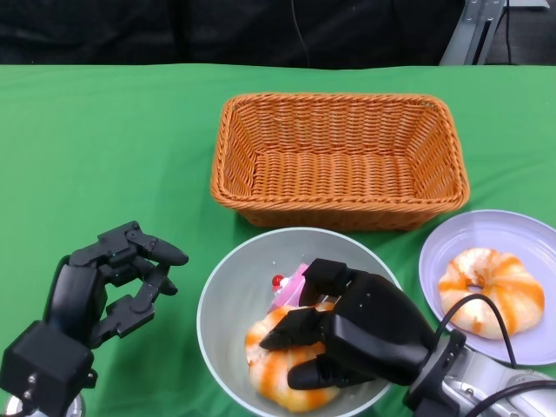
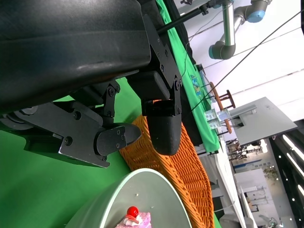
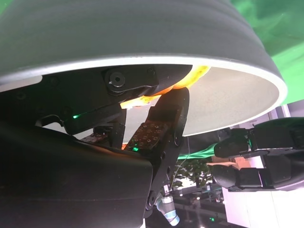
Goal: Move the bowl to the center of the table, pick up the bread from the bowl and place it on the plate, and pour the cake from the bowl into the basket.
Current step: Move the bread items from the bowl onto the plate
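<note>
— Head view first: where is the bowl (image 1: 228,295)?

— On the green desk (image 1: 104,165), just in front of the wicker basket (image 1: 339,161) and beside the lilac plate (image 1: 504,239). One orange-striped bread (image 1: 491,287) lies on that plate; a second bread (image 1: 269,369) lies in the bowl, with the pink cake (image 1: 291,287) behind it.

— And the right hand (image 1: 356,334)?

— It reaches over the near rim into the bowl, its fingers (image 1: 291,330) bent around the bread there and touching it. The right wrist view shows a little of the bread past the fingers, inside the bowl.

— The left hand (image 1: 109,291)?

— It sits over the desk to the bowl's left, clear of it, holding nothing, fingers apart and half-curled. Its wrist view catches the cake's red cherry (image 2: 132,210) inside the bowl.
</note>
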`<state>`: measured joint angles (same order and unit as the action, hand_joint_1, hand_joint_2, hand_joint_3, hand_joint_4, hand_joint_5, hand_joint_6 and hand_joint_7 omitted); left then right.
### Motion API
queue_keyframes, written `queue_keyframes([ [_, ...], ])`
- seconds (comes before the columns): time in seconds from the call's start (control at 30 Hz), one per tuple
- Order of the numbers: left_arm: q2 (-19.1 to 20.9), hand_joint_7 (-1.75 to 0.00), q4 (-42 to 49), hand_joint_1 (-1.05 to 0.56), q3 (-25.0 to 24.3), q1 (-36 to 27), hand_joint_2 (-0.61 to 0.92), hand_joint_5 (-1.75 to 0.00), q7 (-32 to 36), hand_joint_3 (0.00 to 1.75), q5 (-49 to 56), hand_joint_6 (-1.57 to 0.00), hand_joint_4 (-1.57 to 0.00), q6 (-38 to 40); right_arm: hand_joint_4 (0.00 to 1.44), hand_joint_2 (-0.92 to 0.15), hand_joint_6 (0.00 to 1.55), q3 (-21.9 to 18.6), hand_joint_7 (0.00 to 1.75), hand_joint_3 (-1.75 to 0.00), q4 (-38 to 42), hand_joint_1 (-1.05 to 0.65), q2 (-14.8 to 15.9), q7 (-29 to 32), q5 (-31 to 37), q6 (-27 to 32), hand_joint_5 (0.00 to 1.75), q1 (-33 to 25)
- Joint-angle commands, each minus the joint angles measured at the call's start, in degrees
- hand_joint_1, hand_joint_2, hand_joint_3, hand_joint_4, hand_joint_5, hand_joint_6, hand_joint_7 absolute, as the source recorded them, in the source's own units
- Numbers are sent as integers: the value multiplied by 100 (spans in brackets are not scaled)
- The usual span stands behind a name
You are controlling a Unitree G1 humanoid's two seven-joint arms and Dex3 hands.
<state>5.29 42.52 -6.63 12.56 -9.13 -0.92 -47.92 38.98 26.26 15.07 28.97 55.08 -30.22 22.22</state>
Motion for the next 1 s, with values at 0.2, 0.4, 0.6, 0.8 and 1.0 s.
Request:
queue_keyframes([
  [0.2,66,-105,-16,2,3,-6,81,-137,3,62,-50,-80,-75,-1,53,-92,70,-296,96,-7,236,-21,35,208,-264,-287,155,126],
  [0.4,86,-105,-9,2,2,-12,82,-137,53,60,6,-80,-75,-14,57,-92,67,-484,99,-9,94,-22,-21,255,-300,-253,143,77],
  [0.6,87,-106,-2,1,-3,-16,81,-137,65,61,19,-80,-76,-45,62,-92,70,-598,98,-12,79,-23,-79,400,-318,-323,134,86],
  [0.8,88,-106,20,1,-12,-11,81,-134,83,61,29,-80,-77,-34,67,-92,72,-701,100,-13,55,-24,-123,424,-417,-393,129,69],
  [1.0,97,-105,32,0,-22,-10,81,-133,92,61,40,-80,-77,-25,70,-92,73,-745,102,-13,26,-25,-135,492,-409,-498,127,54],
])
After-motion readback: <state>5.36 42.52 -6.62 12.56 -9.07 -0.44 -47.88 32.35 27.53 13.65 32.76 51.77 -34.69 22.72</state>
